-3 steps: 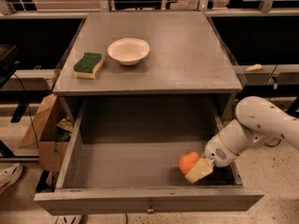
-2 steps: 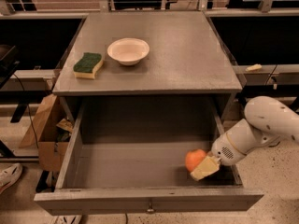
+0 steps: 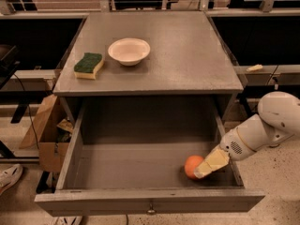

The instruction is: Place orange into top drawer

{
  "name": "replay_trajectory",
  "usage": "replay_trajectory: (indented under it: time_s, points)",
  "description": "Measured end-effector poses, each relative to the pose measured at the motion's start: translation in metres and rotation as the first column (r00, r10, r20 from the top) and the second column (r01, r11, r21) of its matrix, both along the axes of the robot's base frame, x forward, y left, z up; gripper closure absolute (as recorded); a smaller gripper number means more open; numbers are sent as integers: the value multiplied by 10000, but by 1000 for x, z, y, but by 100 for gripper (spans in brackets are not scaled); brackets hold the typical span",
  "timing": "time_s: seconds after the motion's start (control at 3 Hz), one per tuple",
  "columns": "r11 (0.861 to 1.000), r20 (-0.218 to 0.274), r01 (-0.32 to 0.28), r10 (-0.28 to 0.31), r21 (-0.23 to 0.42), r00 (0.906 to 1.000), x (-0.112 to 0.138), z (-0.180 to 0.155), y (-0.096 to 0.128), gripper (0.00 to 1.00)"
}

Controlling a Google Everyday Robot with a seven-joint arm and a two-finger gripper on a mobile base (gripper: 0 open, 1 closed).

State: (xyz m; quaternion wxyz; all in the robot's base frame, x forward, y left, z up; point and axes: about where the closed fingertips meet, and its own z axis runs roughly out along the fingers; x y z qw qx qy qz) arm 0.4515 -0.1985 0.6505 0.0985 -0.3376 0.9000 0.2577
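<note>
The orange [image 3: 192, 166] rests on the floor of the open top drawer [image 3: 126, 163], near its front right corner. The drawer is pulled fully out below the grey tabletop, and its front panel has a small central knob [image 3: 151, 210]. My gripper [image 3: 208, 165] reaches into the drawer over the right wall from the white arm [image 3: 267, 125] on the right. Its cream tip lies against the right side of the orange and hides part of it.
A cream-white bowl [image 3: 129, 50] and a green-and-yellow sponge [image 3: 89, 64] sit on the tabletop [image 3: 187, 55]. A cardboard box [image 3: 44, 135] stands left of the drawer, with a shoe [image 3: 9, 177] on the floor beside it.
The arm has drawn back to the right. The gripper's tip has shifted right and up, and the orange slightly right and down, toward the drawer's front right corner.
</note>
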Motion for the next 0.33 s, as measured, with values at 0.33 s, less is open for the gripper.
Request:
replay_trajectory:
  time_s: [0.33]
  points:
    - [10000, 0, 0, 0, 0, 10000, 0, 0, 0, 0]
